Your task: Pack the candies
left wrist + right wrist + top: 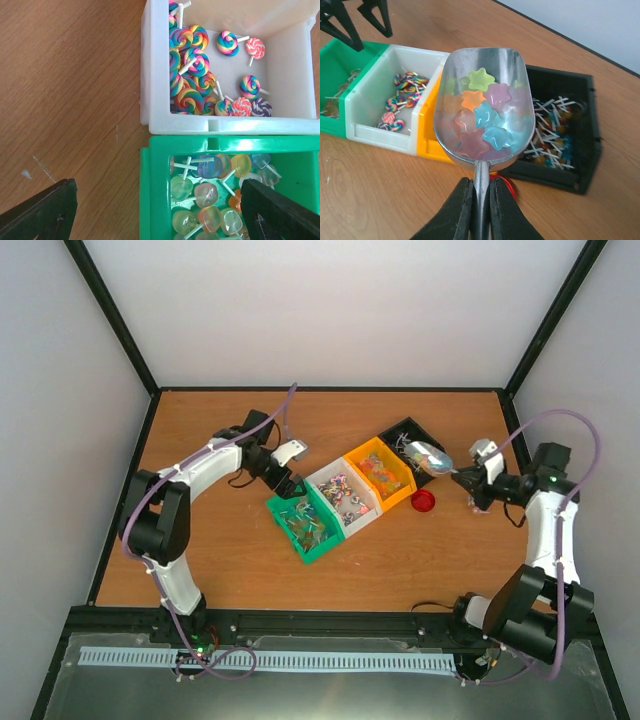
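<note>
My right gripper [481, 200] is shut on the handle of a silver scoop [465, 65], also seen from above [432, 457]. The scoop holds several translucent star candies [485, 112] and hovers over the black bin [570, 150]. My left gripper [160, 210] is open and empty, its fingers [50, 210] straddling the far wall of the green bin [155, 165]. That bin holds translucent lollipops [207, 195]. The white bin [150, 75] holds swirl lollipops [192, 65].
The four bins stand in a diagonal row mid-table: green [305, 525], white [343, 498], orange [380, 472], black [410, 445]. A red round lid [423, 502] lies on the table just in front of the orange bin. Black frame posts border the table.
</note>
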Action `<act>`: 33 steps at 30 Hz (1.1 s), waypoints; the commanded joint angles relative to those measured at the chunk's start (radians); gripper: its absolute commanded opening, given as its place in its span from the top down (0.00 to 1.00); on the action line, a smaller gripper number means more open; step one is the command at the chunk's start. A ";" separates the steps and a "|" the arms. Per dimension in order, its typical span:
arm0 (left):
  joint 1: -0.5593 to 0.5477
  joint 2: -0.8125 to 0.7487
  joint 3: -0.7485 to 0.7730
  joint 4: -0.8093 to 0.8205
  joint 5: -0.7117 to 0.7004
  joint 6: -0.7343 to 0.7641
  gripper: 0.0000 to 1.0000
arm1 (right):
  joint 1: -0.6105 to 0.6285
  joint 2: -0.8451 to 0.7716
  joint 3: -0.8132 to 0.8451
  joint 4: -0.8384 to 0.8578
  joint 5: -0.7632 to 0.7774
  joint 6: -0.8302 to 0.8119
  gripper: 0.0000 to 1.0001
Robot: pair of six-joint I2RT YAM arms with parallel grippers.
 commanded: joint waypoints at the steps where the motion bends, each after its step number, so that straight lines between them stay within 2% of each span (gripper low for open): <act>1: 0.005 -0.061 0.017 -0.002 0.005 -0.002 0.08 | -0.112 0.005 0.117 -0.281 -0.042 -0.196 0.97; 8: 0.004 -0.111 0.014 0.010 0.023 -0.002 0.01 | -0.301 0.052 0.262 -0.518 -0.003 -0.352 0.97; 16: 0.005 -0.143 0.007 0.044 0.024 -0.011 0.00 | -0.444 0.089 0.395 -0.692 0.078 -0.485 0.97; 26: 0.004 -0.190 -0.035 0.061 0.011 -0.016 0.00 | -0.599 0.132 0.470 -0.725 0.205 -0.551 0.97; 33: 0.004 -0.203 -0.037 0.061 0.026 -0.015 0.00 | -0.630 0.187 0.488 -0.682 0.290 -0.521 0.97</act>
